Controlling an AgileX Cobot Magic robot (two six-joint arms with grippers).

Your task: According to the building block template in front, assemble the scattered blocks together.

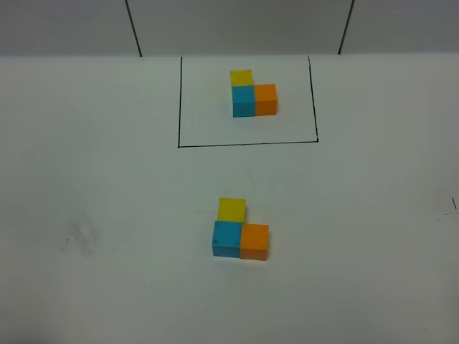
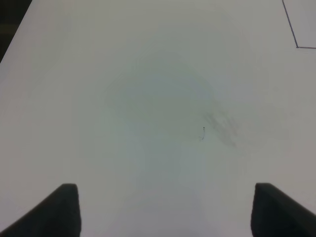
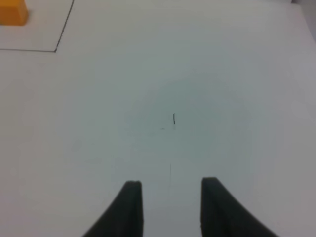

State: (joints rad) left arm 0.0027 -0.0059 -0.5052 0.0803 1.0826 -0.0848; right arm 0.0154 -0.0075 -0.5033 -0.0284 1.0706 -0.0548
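Nearest the camera in the high view sit the scattered blocks (image 1: 240, 231), already pushed together into an L on the white surface (image 1: 93, 287): the sky-blue cube (image 1: 226, 239) at the near left, the orange cube (image 1: 254, 241) touching its right side, the yellow cube (image 1: 232, 209) touching its far side. Farther off, inside a thin black drawn rectangle (image 1: 247, 144), stands the building block template (image 1: 253, 93) with the same colours in the same layout, so the assembly looks matched and the task appears essentially done

Neither arm shows in the high view. From its wrist camera, the left gripper (image 2: 165, 210) has its jaws spread wide over bare surface with nothing between them. The right gripper (image 3: 172, 207) has its jaws drawn in with nothing gripped; the narrow gap seen is between their tips, and a corner of the template's orange cube (image 3: 12, 12) lies well off

These cubes look small, rigid and light, probably smooth-faced, so a nudge would slide them apart. Any correction is best made by pinching one cube across two opposite free faces, from above, without knocking its neighbours
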